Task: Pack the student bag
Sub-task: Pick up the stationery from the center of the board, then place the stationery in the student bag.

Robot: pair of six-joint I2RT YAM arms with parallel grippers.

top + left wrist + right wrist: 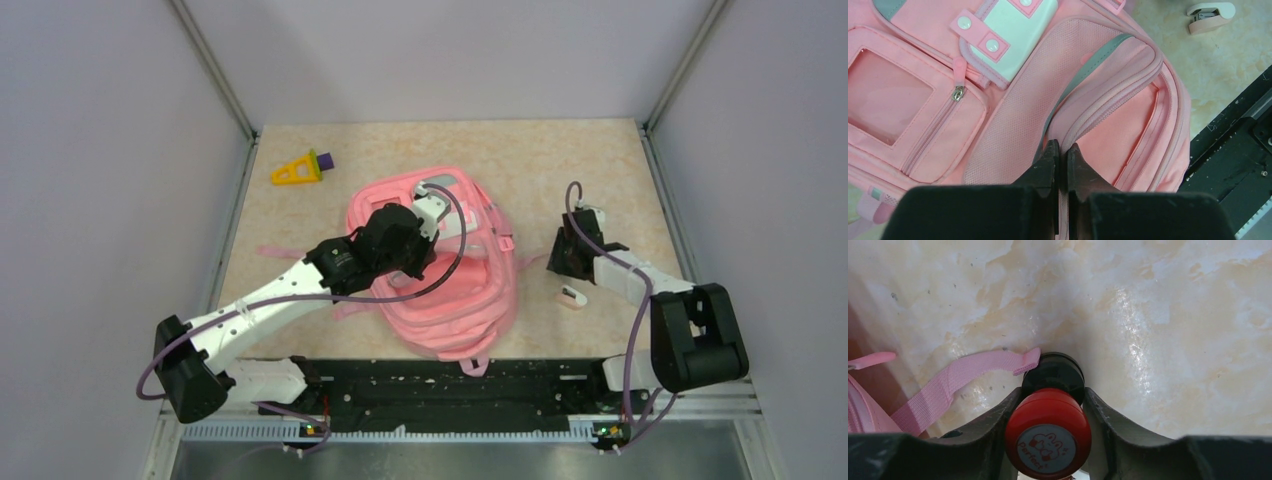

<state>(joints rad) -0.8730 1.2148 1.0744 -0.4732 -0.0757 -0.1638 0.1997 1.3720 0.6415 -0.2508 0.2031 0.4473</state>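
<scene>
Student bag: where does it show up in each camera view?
Top external: student bag at table centre.
Left wrist: student bag fills most of the frame.
Right wrist: its pink strap and part of its side, left of the red-capped cylinder.
Shared landmark: marbled tabletop, in all three.

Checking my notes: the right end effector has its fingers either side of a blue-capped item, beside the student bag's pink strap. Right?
Not quite: the cap is red, not blue. The right wrist view shows the right end effector flanking the red-capped item beside the pink strap of the student bag.
</scene>
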